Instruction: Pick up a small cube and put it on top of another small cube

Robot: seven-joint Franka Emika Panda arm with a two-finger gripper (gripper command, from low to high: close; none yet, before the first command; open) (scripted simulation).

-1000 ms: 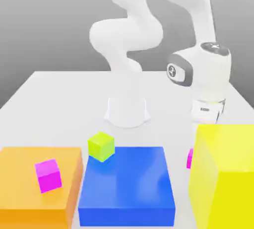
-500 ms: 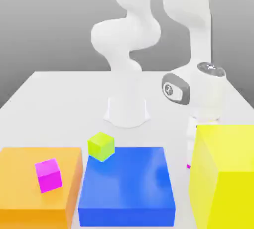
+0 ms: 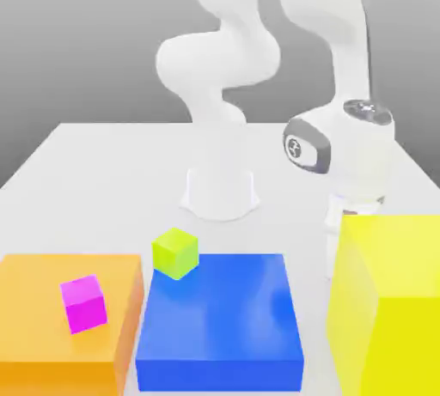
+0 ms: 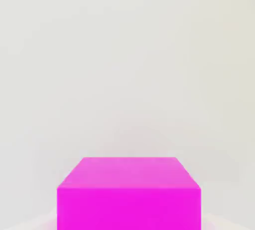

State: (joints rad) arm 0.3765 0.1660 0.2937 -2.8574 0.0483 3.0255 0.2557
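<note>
The step in hand is the pick-up, just past the point of grasping. The arm's white hand [image 3: 348, 158] hangs low at the exterior view's right, and the claw [image 3: 337, 229] dips behind the big yellow block [image 3: 387, 300], at about 3 o'clock from the robot's base [image 3: 220, 192]. The claw is clenched. In the hand view the small cube [image 4: 128, 194] sits close and square to the camera, right where the jaws meet, just lifted off the pale desk [image 4: 124, 74]. The contact itself is hidden, but this is a grip on that cube.

The small cube is therefore in the claw, just above the desk, on the far side of the yellow block.

Other candidates stand well apart from it. A lime cube [image 3: 175, 252] sits at the 11 o'clock corner of the flat blue block [image 3: 222, 317]. A second magenta cube [image 3: 83, 303] rests on top of the orange block [image 3: 51, 334], at 9 o'clock from the blue one.

The next move, as I judge it, calls for a straight lift high enough to clear the yellow block. A carry toward 9 o'clock across the desk would then bring the load over one of those two cubes. It must be centred squarely there before the claw lets go, since the base is small.
</note>
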